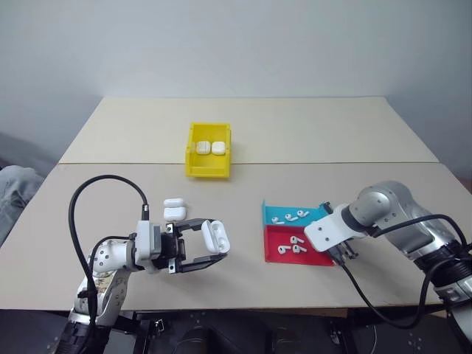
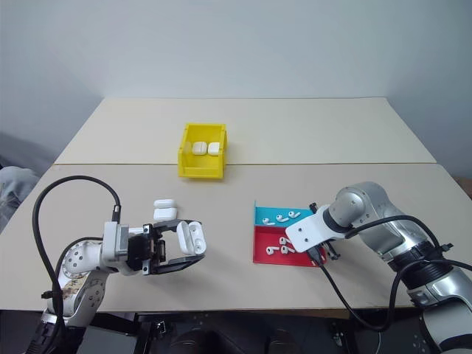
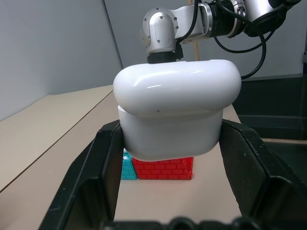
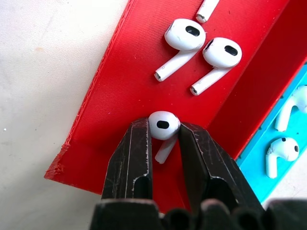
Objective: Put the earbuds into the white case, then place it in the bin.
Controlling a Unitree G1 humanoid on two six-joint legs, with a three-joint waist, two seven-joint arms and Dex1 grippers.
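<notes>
Black right gripper (image 4: 163, 128): fingers pinched on the bulb of one white earbud (image 4: 163, 125), pointing down into the red tray (image 4: 124, 72).
Red tray: two more earbuds (image 4: 201, 48) lie side by side farther in; the stem of another pokes in at the edge.
Cyan tray (image 4: 254, 158): just beside the red one, sharing a wall, with more earbuds (image 4: 280, 151) in it.
Left gripper (image 1: 209, 247): fingers pressed onto the white case (image 1: 215, 237), lid open, held above the table (image 1: 295, 133).
Spare cases (image 1: 174, 207): two on the table just behind the left gripper.
Yellow bin (image 1: 208, 168): farther back, well apart from both arms, with two closed cases (image 1: 209, 147) inside.
</notes>
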